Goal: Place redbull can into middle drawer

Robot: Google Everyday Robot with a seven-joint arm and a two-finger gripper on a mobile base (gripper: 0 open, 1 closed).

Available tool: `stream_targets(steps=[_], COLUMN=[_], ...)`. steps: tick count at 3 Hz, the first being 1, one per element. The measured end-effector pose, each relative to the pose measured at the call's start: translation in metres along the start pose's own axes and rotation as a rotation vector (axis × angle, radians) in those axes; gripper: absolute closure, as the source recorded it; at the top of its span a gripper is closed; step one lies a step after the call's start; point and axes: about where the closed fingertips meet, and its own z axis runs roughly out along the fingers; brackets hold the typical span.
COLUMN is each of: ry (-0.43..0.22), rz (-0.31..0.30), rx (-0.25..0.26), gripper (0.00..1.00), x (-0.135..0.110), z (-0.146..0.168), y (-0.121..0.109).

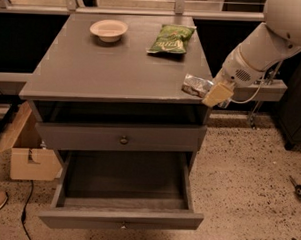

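Observation:
The redbull can [194, 85], silver and crinkled, is held sideways at the cabinet top's front right corner. My gripper [212, 91] is shut on the can, its cream finger [217, 94] showing in front, the white arm reaching in from the upper right. The middle drawer [125, 188] stands pulled open at the bottom of the grey cabinet, and its inside looks bare. The can is above and to the right of the open drawer.
A green chip bag [171, 39] and a white bowl [109, 29] sit at the back of the cabinet top [102, 70]. A shut drawer front with a dark knob [123, 140] is above the open drawer. A cardboard box [31, 154] stands on the floor at left.

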Motion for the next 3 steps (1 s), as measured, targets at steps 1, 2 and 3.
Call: stream_targets(steps=[1,2,3], ry=[-0.038,-0.133,-0.169], rz=[0.043,0.141,0.186], rx=[-0.066,-0.204,-0.304], gripper=[1.0,1.0,1.0], x=[0.013,0.033,0.037], z=[0.015,0.05,0.082], y=[0.021,0.076,0.115])
